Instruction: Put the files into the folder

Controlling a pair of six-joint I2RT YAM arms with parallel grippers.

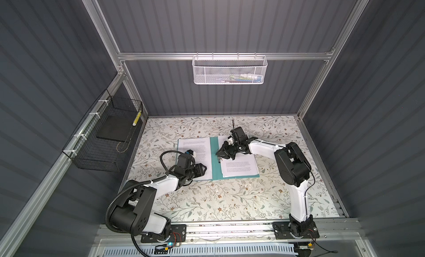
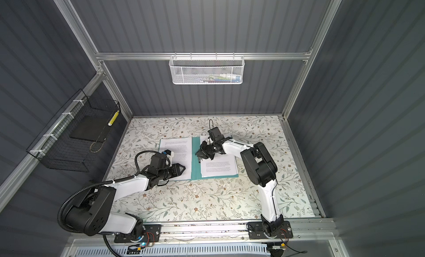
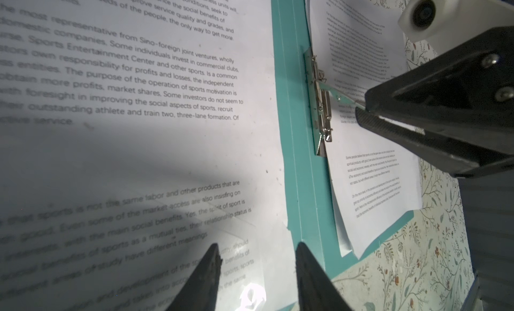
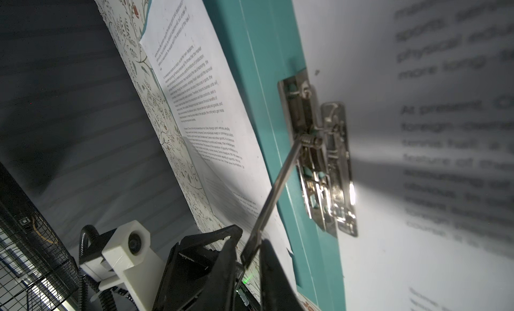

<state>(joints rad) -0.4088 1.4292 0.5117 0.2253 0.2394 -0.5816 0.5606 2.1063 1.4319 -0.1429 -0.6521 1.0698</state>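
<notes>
Nearest the bases, the left gripper (image 3: 257,245) was released, jaws apart with nothing between them, low over the teal folder (image 1: 214,159). The folder lay open and flat in the middle of the floral table (image 1: 207,203). One sheet of the files (image 1: 195,144) rested on its left leaf. The lines there read in part "Sports Entertainment Center and other sports. Is a common" and "three-lane formation." Just past the spine, the right gripper (image 4: 250,240) was clenched on the clip lever (image 4: 281,184), a thin bar tilted up from the metal clip (image 3: 321,106). Further printed sheets (image 1: 239,167) lay on the right leaf, edge at the clip, their print too small to read. A black wire basket (image 1: 101,152) hung on the left wall, and a white mesh basket (image 1: 230,70) on the far wall.
</notes>
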